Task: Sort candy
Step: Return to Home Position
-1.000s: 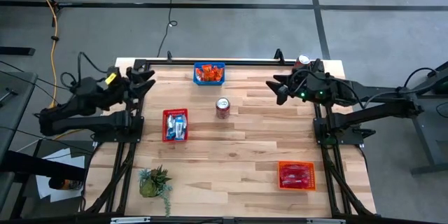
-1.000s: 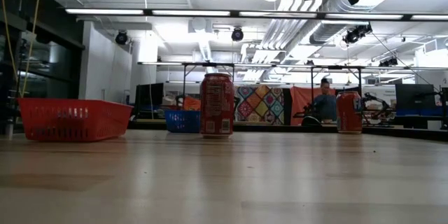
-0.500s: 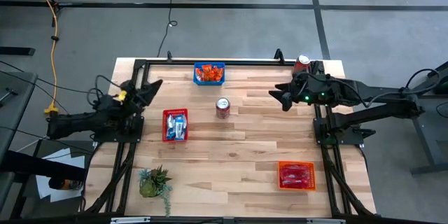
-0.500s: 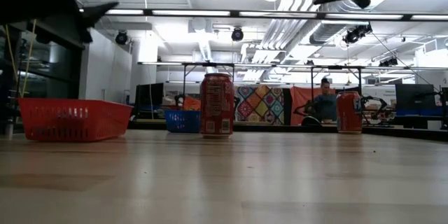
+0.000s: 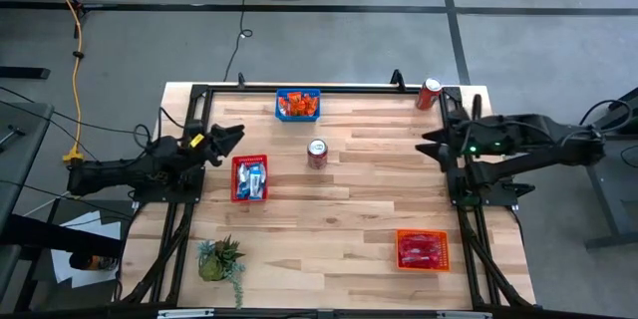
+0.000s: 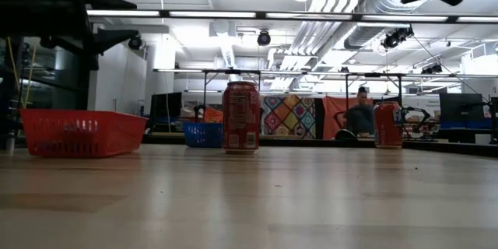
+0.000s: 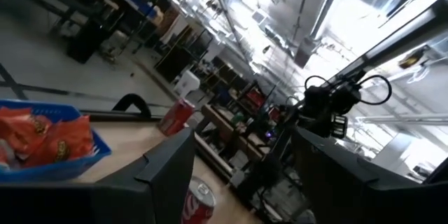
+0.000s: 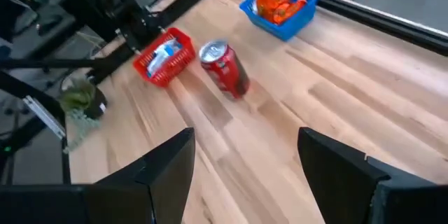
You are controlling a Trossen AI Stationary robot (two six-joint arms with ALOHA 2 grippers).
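Left gripper (image 5: 230, 141) sat open and empty at the table's left edge, beside the red basket (image 5: 235, 179). Right gripper (image 5: 432, 145) was open at the right edge. Orange candy (image 5: 297, 105) was in the blue basket (image 5: 298, 118), blue-and-white candy (image 5: 251, 177) in the red basket, pink-red candy (image 5: 423, 251) in the orange basket (image 5: 399, 250).

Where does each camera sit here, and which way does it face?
High: above the table, facing straight down; both arms show at its side edges.
Low: table-top height, facing level across into the room; dark arm parts at top.
Left wrist: on the left arm, facing past the open left jaws across the table toward the right arm.
Right wrist: on the right arm, past the open right jaws, facing the table.
Shared: both wrist views hold the middle can.
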